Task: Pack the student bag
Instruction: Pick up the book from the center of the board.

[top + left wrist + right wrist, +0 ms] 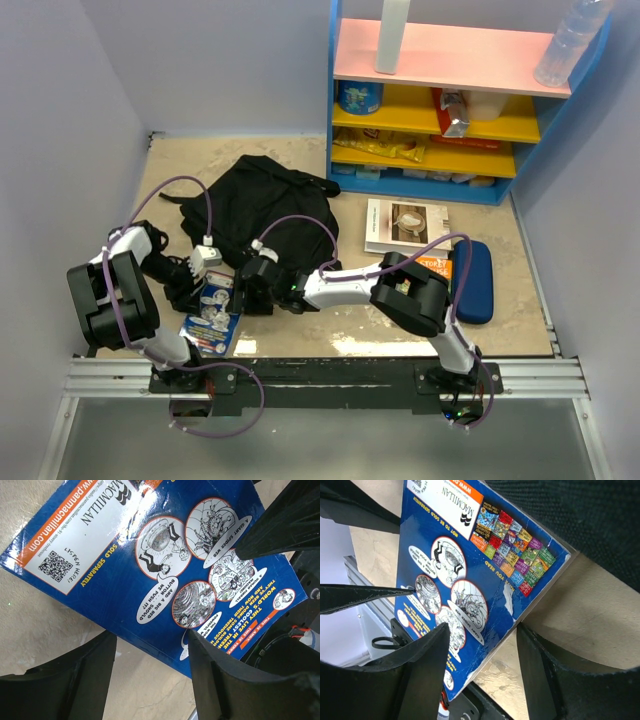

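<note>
The student bag (262, 208), a soft black backpack, lies in the middle of the table and fills the upper right of the right wrist view (585, 520). A blue paperback (212, 318) lies in front of it, back cover up. My left gripper (192, 283) is open over the book's left side. In its wrist view the book (165, 565) has its long edge running between the fingertips of the left gripper (150, 635). My right gripper (248, 292) is open too. In the right wrist view the right gripper (482, 630) straddles the book's (470, 565) opposite edge without pinching it.
A blue shelf unit (450, 100) with snacks and bottles stands at the back right. A white booklet (405, 225), an orange book (440, 265) and a dark-blue pencil case (473, 280) lie to the right. The metal rail (330, 375) runs along the near edge.
</note>
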### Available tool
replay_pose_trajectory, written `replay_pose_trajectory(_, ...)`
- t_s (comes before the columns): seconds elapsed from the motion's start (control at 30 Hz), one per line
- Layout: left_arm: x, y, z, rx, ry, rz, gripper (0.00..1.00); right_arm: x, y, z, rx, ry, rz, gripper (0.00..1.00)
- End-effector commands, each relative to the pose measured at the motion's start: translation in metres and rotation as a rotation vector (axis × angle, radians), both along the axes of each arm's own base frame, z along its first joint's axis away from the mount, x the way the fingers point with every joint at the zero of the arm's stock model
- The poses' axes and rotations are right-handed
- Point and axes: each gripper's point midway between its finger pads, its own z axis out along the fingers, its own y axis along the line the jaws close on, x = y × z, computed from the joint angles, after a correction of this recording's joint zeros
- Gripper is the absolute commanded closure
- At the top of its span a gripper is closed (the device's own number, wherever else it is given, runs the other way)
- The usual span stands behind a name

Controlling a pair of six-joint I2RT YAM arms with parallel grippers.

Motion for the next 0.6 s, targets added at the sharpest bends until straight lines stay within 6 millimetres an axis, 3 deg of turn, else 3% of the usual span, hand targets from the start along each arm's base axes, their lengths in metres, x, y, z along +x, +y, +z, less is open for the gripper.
replay_pose_trajectory(0.0, -0.018, -0.042, 0.022, -0.207, 0.074, 0.014, 0.38, 0.016, 0.032, 0.102, 0.244, -0.098, -0.026, 0.41)
replay_pose_trajectory(0.17, -0.017, -0.042, 0.022, -0.211, 0.075, 0.019, 0.38, 0.016, 0.029, 0.109, 0.255, -0.109, -0.030, 0.41)
replay_pose_trajectory(0.43, -0.016, -0.043, 0.023, -0.209, 0.072, 0.030, 0.39, 0.016, 0.029, 0.097, 0.306, -0.097, -0.049, 0.41)
replay_pose_trajectory(0.57, -0.016, -0.043, 0.024, -0.214, 0.068, 0.029, 0.39, 0.020, 0.028, 0.121, 0.414, -0.147, -0.070, 0.41)
